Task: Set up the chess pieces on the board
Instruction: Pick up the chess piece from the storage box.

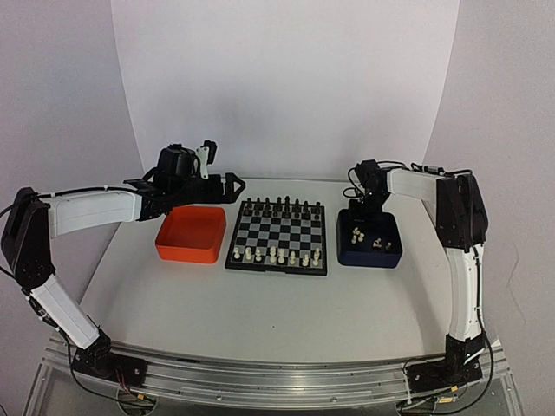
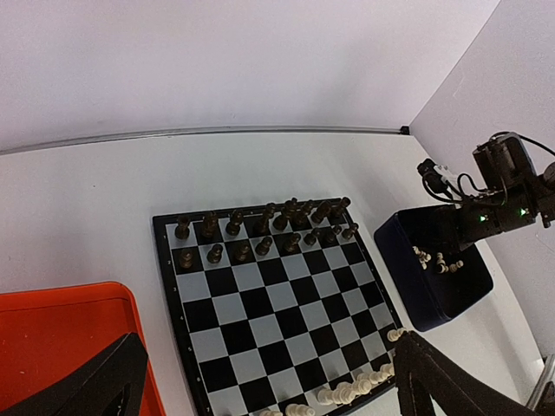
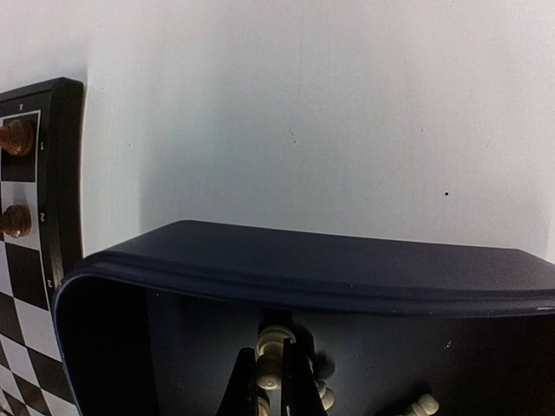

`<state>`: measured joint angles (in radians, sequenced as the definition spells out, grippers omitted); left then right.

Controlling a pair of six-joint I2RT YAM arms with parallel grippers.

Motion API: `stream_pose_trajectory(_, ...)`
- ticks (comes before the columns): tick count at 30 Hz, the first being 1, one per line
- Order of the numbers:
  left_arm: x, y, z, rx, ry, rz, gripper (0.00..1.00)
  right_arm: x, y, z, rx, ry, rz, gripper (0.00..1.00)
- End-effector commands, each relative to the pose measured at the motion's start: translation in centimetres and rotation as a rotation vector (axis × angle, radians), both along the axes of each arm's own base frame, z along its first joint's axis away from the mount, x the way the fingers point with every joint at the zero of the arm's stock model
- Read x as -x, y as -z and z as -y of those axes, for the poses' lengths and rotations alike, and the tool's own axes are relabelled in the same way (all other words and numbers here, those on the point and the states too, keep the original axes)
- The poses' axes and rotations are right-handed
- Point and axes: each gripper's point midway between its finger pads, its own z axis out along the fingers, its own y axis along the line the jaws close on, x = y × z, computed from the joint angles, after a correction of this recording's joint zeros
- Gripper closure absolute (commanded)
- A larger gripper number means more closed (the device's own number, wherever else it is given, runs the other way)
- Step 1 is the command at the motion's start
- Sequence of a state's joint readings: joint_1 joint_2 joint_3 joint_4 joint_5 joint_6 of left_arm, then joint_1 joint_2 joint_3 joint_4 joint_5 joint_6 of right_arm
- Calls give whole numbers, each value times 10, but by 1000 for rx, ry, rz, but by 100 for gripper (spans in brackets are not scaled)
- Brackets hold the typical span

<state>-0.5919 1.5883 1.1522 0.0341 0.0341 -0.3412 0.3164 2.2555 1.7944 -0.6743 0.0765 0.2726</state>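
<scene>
The board (image 1: 279,232) lies mid-table, with black pieces along its far rows. Several cream-white chess pieces (image 1: 273,255) stand in its near rows. More white pieces (image 1: 377,244) lie in the dark blue tray (image 1: 368,261) to the board's right. My right gripper (image 3: 273,381) is down inside that tray (image 3: 303,260), shut on one white piece (image 3: 277,338) held upright between the fingers. Another loose white piece (image 3: 421,405) lies beside it. My left gripper (image 1: 234,185) hovers open and empty high by the board's left side. Its view looks down on the board (image 2: 260,312).
An orange tray (image 1: 191,234) sits left of the board, under the left arm. White walls close in behind and at both sides. The board's frame (image 3: 54,173) and two dark pieces (image 3: 17,137) show at the left of the right wrist view.
</scene>
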Motion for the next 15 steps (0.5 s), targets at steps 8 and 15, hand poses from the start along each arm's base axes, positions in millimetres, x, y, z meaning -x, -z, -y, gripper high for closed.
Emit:
stream_pose_trajectory(8,-1,-32,-4,42,-7,64,0,-16,-31,-2,-3,-11,78,100)
stream_pose_trajectory(15,0,-31,-4,42,-2,64,0,-15,-46,-1,-7,-13,103,100)
